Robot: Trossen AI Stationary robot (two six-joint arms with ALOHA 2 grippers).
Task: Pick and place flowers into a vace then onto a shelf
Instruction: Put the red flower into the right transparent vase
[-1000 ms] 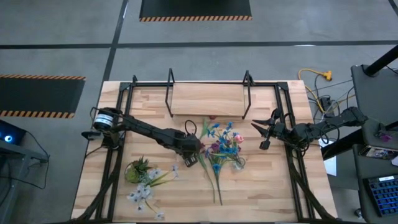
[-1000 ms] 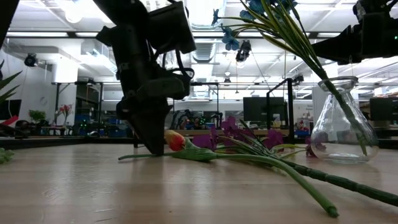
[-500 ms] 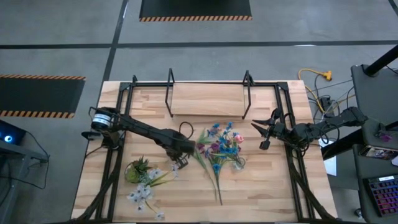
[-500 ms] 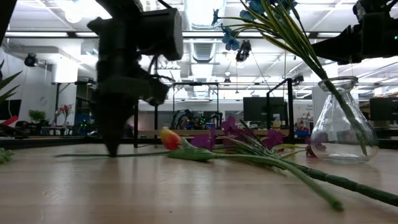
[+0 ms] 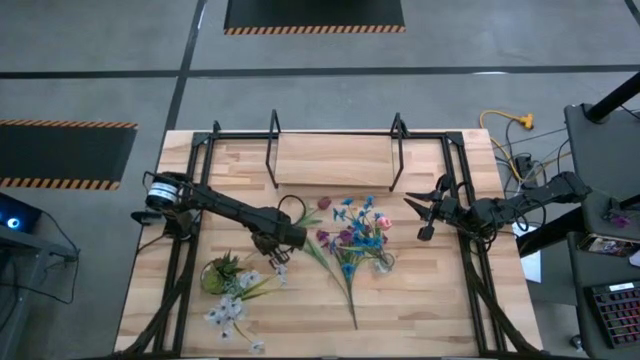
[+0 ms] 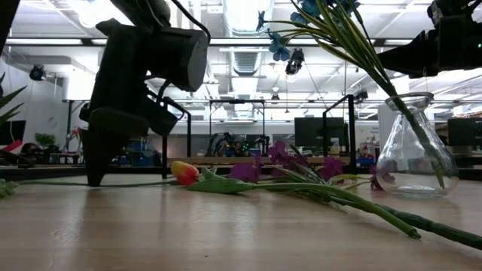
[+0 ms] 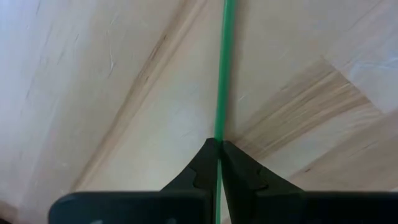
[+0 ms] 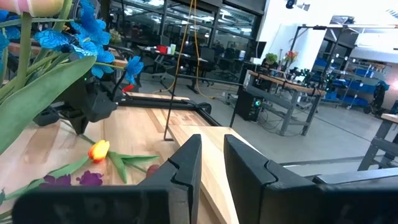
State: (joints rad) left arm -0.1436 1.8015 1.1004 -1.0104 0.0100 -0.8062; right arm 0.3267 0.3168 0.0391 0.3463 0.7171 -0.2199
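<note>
My left gripper (image 6: pixel 94 179) points down at the table's left middle, shut on the thin green stem (image 7: pixel 221 87) of a flower with a dark red head (image 6: pixel 183 172). That flower lies flat on the wood. The clear glass vase (image 6: pixel 416 150) stands right of it and holds blue flowers (image 5: pixel 355 215). Purple flowers (image 6: pixel 286 159) and a long stem (image 5: pixel 347 295) lie beside the vase. The wooden shelf (image 5: pixel 335 160) stands at the far middle. My right gripper (image 8: pixel 211 163) waits level at the table's right edge, open and with nothing in it. My left gripper pinches the flower's thin stem (image 7: pixel 219 134) between its two fingertips, at a point well away from the head. The fingers come from above, pointing down, and close across the stem. The stem runs on past both sides of the fingers, low along the table, and the head (image 8: pixel 99 149) rests on the wood.
A squat green potted plant (image 5: pixel 222 272) and white flowers (image 5: pixel 232 308) lie near the front left, close to my left gripper. A black metal frame (image 5: pixel 190 250) runs along the table's sides. Bare wood lies at the near middle and near right.
My left gripper has gone toward the table's left edge and tipped more upright. The flower has slid along the table after it: its dark red head is now farther left, away from the vase and the purple flowers, which stay put.
</note>
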